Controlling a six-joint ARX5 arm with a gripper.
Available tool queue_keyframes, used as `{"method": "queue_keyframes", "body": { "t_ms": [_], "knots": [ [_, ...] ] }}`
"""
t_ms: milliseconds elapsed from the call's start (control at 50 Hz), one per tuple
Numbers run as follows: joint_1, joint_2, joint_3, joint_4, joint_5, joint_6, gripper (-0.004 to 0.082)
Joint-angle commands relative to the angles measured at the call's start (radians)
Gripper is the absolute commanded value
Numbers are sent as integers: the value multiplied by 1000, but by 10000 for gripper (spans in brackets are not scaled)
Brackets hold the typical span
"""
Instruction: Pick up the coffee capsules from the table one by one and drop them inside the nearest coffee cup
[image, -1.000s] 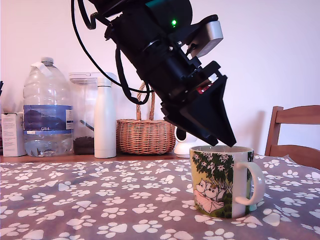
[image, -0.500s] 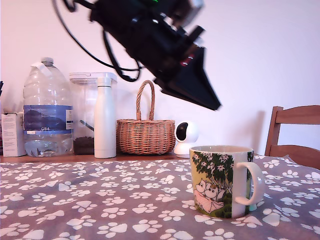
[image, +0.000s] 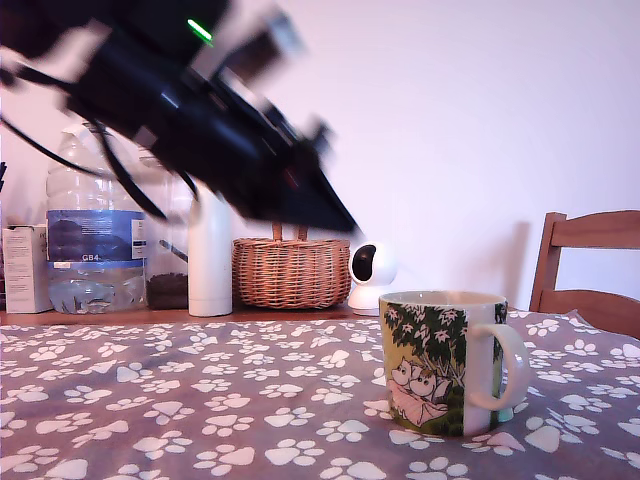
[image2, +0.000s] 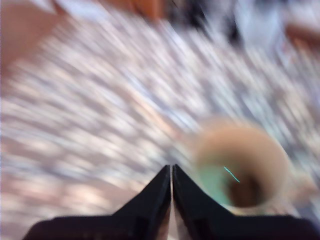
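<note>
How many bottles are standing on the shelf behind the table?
2. A big clear water bottle with a blue label stands near the exterior view's left edge, and a tall white bottle stands just to its right, beside the basket. The blurred arm may hide others.

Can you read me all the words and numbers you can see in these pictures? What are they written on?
"GB4": on the blue label of the big water bottle at the exterior view's left.
The rest of that label is too small to read.
The white box beside the bottle: print too small to read.
The mug: only pictures, no words showing.
The wrist view is too blurred to read anything.
</note>
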Motion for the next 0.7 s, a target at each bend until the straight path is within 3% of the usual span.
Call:
{"method": "queue_keyframes", "body": {
  "t_ms": [0, 140, 440, 680],
  "knots": [
    [27, -11, -74, 49, -8, -29, -21],
    [91, -63, -180, 156, -36, -76, -21],
    [203, -164, -390, 356, -158, -190, -21],
    [222, -218, -476, 438, -274, -220, -21]
  ]
}}
